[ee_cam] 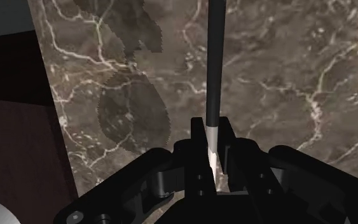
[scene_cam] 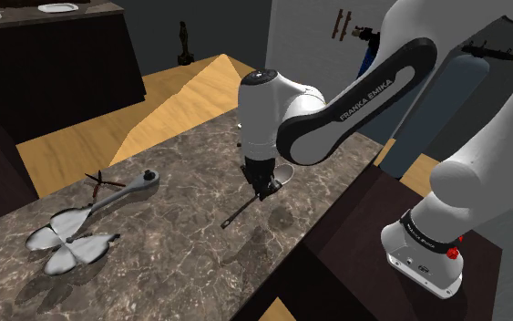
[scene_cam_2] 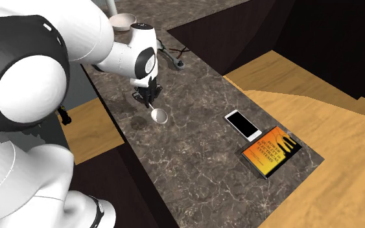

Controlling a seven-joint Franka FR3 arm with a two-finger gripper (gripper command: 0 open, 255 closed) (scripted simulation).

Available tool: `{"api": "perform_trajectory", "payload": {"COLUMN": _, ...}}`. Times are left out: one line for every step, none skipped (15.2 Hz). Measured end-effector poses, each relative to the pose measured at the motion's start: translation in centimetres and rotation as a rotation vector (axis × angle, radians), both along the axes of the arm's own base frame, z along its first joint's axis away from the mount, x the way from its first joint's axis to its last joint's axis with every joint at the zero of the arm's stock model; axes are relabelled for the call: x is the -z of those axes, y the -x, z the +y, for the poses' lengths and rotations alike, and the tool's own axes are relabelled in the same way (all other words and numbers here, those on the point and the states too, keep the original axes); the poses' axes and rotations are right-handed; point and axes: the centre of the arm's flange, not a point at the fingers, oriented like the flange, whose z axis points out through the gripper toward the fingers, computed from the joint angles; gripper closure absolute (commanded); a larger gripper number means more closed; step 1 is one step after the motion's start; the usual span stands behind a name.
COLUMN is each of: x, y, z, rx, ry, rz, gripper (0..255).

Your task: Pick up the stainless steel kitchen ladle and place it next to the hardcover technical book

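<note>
While the fingers [ee_cam: 197, 137] are closed tight on the ladle [ee_cam: 213, 63], treat the pick as done and the carry as the step in hand. You see them pinching the pale shank close to the bowl, and the dark handle runs straight out from them above the marbled bench [scene_cam_2: 194, 162]. In the second exterior view the bowl hangs just below the fingers, apparently clear of the bench. The orange hardcover book [scene_cam_2: 271, 151] lies well apart, toward that view's lower right. The bowl end faces the book and the handle points away from it. A white smartphone [scene_cam_2: 242, 124] lies just beside the book, between it and the fingers. Choose a set-down spot where the long handle clears the smartphone.
</note>
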Motion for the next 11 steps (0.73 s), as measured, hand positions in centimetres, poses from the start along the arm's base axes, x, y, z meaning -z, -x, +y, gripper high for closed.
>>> {"api": "perform_trajectory", "payload": {"x": -0.6, "y": 0.0, "z": 0.1, "rx": 0.000, "ry": 0.000, "rz": 0.000, "gripper": 255}}
{"api": "perform_trajectory", "payload": {"x": -1.1, "y": 0.1, "z": 0.2, "rx": 0.000, "ry": 0.000, "rz": 0.000, "gripper": 255}}
{"api": "perform_trajectory", "payload": {"x": -1.6, "y": 0.0, "z": 0.1, "rx": 0.000, "ry": 0.001, "rz": 0.000, "gripper": 255}}
{"api": "perform_trajectory", "payload": {"x": -2.1, "y": 0.0, "z": 0.1, "rx": 0.000, "ry": 0.001, "rz": 0.000, "gripper": 255}}
{"api": "perform_trajectory", "payload": {"x": -2.7, "y": 0.0, "z": 0.0, "rx": 0.000, "ry": 0.001, "rz": 0.000, "gripper": 255}}
{"api": "perform_trajectory", "payload": {"x": -3.1, "y": 0.0, "z": 0.0, "rx": 0.000, "ry": 0.001, "rz": 0.000, "gripper": 255}}
{"api": "perform_trajectory", "payload": {"x": -3.7, "y": 0.0, "z": 0.0, "rx": 0.000, "ry": 0.001, "rz": 0.000, "gripper": 255}}
{"api": "perform_trajectory", "payload": {"x": -4.1, "y": 0.0, "z": 0.0, "rx": 0.000, "ry": 0.001, "rz": 0.000, "gripper": 255}}
{"api": "perform_trajectory", "payload": {"x": -4.6, "y": 0.0, "z": 0.0, "rx": 0.000, "ry": 0.001, "rz": 0.000, "gripper": 255}}
{"api": "perform_trajectory", "payload": {"x": -5.3, "y": -0.1, "z": 0.0, "rx": 0.000, "ry": 0.001, "rz": 0.000, "gripper": 255}}
{"api": "perform_trajectory", "payload": {"x": -5.7, "y": 0.0, "z": 0.0, "rx": 0.000, "ry": 0.001, "rz": 0.000, "gripper": 255}}
